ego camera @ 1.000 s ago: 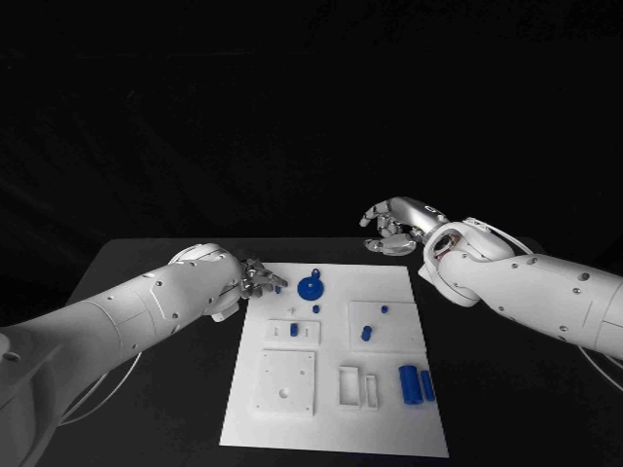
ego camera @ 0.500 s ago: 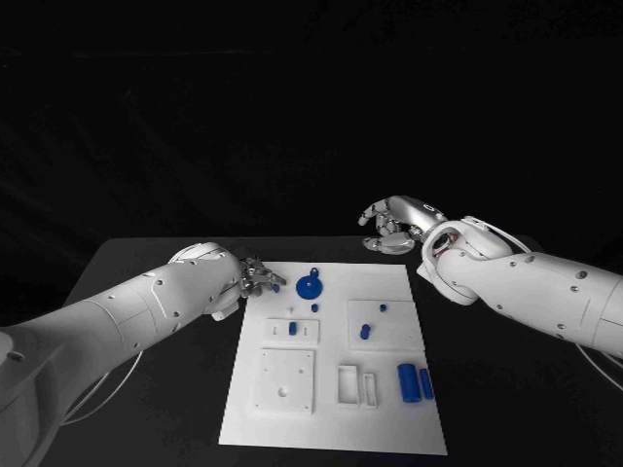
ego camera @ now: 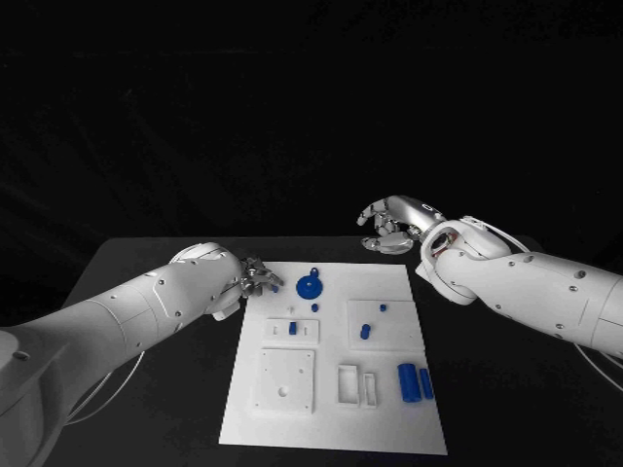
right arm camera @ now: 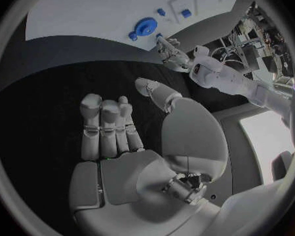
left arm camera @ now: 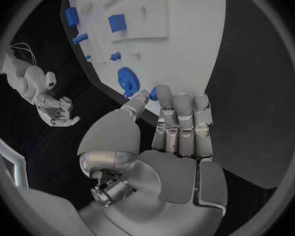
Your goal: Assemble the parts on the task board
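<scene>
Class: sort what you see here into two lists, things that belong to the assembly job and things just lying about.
Job: white board; blue gear; two blue cylinders; small blue pieces; left robot hand; right robot hand.

Lying about: only the black table underneath.

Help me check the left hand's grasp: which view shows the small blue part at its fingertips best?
The left wrist view: the small blue part sits close between the left hand's fingertips. In the head view the fingers mostly hide it; the right wrist view shows it tiny and distant.

task board (ego camera: 333, 389) mid-table (ego camera: 158, 258) | left hand (ego camera: 256, 277) at its far-left corner
</scene>
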Controlling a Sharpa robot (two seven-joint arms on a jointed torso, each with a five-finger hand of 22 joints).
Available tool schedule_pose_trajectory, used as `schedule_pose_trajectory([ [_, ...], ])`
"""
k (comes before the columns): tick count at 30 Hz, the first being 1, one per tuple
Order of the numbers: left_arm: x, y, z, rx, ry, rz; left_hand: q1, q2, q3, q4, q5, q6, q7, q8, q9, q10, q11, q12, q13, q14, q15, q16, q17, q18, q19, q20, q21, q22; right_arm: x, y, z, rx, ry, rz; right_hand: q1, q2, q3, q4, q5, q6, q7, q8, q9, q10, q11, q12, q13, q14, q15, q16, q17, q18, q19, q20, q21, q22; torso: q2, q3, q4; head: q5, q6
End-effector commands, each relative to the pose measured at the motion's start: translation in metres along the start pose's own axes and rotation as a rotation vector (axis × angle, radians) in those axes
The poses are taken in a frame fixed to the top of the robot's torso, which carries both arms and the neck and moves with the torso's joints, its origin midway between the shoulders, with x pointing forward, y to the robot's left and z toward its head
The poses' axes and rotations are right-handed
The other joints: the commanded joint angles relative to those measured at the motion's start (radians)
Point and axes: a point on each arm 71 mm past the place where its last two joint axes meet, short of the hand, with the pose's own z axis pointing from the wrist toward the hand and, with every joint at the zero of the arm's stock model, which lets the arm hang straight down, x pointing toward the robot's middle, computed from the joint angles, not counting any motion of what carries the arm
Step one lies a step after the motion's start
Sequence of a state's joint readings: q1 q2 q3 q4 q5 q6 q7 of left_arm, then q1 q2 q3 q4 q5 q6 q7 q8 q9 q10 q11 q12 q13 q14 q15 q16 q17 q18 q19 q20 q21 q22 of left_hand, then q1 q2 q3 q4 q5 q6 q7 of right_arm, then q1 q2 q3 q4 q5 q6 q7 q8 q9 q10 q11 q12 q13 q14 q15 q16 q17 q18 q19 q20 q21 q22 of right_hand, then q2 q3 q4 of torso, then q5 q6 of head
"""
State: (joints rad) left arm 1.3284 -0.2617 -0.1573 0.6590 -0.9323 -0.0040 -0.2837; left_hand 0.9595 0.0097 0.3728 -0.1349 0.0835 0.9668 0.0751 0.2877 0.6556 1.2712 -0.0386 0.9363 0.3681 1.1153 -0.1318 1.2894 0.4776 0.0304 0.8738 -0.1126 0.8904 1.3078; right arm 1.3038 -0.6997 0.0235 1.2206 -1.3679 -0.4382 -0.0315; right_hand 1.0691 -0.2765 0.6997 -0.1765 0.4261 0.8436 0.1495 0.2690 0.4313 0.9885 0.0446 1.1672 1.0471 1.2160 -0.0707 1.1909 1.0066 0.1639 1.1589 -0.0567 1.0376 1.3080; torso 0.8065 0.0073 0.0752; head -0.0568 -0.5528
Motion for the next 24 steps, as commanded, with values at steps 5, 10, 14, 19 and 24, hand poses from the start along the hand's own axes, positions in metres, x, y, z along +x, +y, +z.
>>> schedule_pose_trajectory([
  [5,0.0059,0.0016,0.0009,-0.001,0.028,0.005,0.008,0.026,0.002,-0.025,0.018,0.017,-0.001,0.010,0.000,0.014,0.000,-0.006,0.002,0.007,-0.007,-0.005,0.002,-0.008,0.009,-0.115,-0.005,0.011,-0.0001,0.0012,0.0004,-0.008,0.001,-0.002,-0.007,0.000,-0.003,0.002,0.003,0.006,0.009,0.004,-0.001,-0.008,0.001,0.006,-0.002,0.000,0.006,-0.003,-0.001,0.098,0.008,-0.001,-0.004,0.016,0.000,-0.0007,0.0011,-0.002,-0.002],
  [10,0.0054,0.0022,0.0008,-0.001,0.025,-0.004,0.016,0.039,0.006,-0.046,0.024,0.032,-0.005,0.017,0.000,0.023,-0.003,-0.006,0.002,0.013,-0.009,-0.002,0.004,-0.009,0.014,-0.116,-0.004,0.013,-0.0001,0.0013,0.0005,-0.008,0.000,-0.002,-0.007,0.000,-0.003,0.002,0.003,0.006,0.009,0.004,-0.001,-0.008,0.001,0.006,-0.002,0.000,0.006,-0.003,-0.001,0.098,0.008,-0.001,-0.004,0.016,0.000,-0.0006,0.0011,-0.001,-0.001],
  [14,0.0052,0.0028,0.0004,0.000,0.023,-0.010,0.022,0.050,0.013,-0.068,0.029,0.053,-0.011,0.028,0.002,0.034,-0.009,-0.005,0.003,0.022,-0.013,0.001,0.006,-0.008,0.022,-0.119,-0.002,0.016,-0.0001,0.0013,0.0004,-0.008,0.000,-0.002,-0.008,0.000,-0.003,0.002,0.003,0.006,0.009,0.004,-0.001,-0.008,0.001,0.006,-0.002,0.000,0.006,-0.003,-0.001,0.098,0.008,-0.001,-0.004,0.016,0.000,-0.0012,0.0022,-0.001,-0.002],
  [19,0.0036,0.0046,-0.0007,0.005,0.005,-0.021,0.057,0.008,0.144,-0.040,-0.031,0.103,-0.028,0.057,0.018,0.066,-0.026,-0.001,0.007,0.048,-0.025,0.013,0.013,-0.008,0.052,-0.125,0.007,0.018,-0.0005,0.0006,0.0001,-0.007,0.000,-0.002,-0.009,0.001,-0.004,0.003,0.004,0.006,0.009,0.004,-0.001,-0.008,0.001,0.006,-0.002,0.000,0.006,-0.003,-0.002,0.098,0.009,-0.001,-0.004,0.016,0.000,-0.0011,0.0030,0.001,0.000],
  [24,0.0019,0.0092,-0.0029,0.001,-0.002,-0.049,0.047,0.002,0.178,-0.048,0.022,0.132,-0.040,0.076,0.032,0.093,-0.037,0.005,0.011,0.074,-0.031,0.025,0.019,-0.006,0.070,-0.133,0.021,0.021,-0.0010,-0.0001,-0.0006,-0.006,-0.001,-0.002,-0.010,0.001,-0.004,0.004,0.004,0.006,0.009,0.004,-0.001,-0.008,0.001,0.006,-0.002,0.000,0.006,-0.003,-0.002,0.098,0.009,-0.001,-0.004,0.016,-0.002,-0.0010,0.0044,0.002,0.001],
])
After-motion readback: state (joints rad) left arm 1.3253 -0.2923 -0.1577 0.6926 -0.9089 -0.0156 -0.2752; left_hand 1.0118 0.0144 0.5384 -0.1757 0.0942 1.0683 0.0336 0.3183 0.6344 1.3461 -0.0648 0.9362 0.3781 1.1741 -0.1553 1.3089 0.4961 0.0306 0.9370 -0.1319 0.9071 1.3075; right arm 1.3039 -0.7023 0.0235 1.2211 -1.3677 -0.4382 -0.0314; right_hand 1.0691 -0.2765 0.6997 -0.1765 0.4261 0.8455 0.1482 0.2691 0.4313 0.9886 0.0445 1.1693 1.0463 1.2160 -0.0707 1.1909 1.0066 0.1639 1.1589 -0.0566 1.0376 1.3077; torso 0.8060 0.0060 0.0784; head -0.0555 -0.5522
